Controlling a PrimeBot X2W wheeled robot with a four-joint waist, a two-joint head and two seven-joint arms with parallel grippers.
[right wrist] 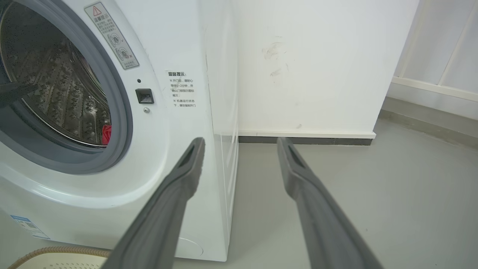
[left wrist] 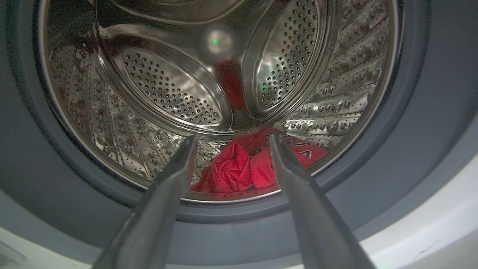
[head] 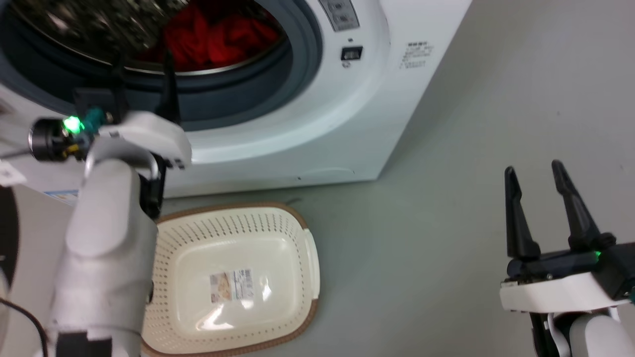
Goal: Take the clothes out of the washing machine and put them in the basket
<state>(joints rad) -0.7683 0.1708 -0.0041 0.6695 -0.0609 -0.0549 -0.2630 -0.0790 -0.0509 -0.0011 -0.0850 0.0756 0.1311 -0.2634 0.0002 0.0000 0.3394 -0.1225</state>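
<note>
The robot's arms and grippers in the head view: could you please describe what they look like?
The left gripper and right gripper each have two long, tapering black jaws on a black base, set in a glossy white wrist shell with a small green light. The left forearm is a rounded pale grey tube, with a thin black cable beside it.

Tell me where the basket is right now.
Head view, lower left of centre: the basket stands on the floor right in front of the washing machine, below its open porthole.

Left hand [left wrist: 231,144] open at drum [left wrist: 168,86], red clothes [left wrist: 246,166] inside.
</note>
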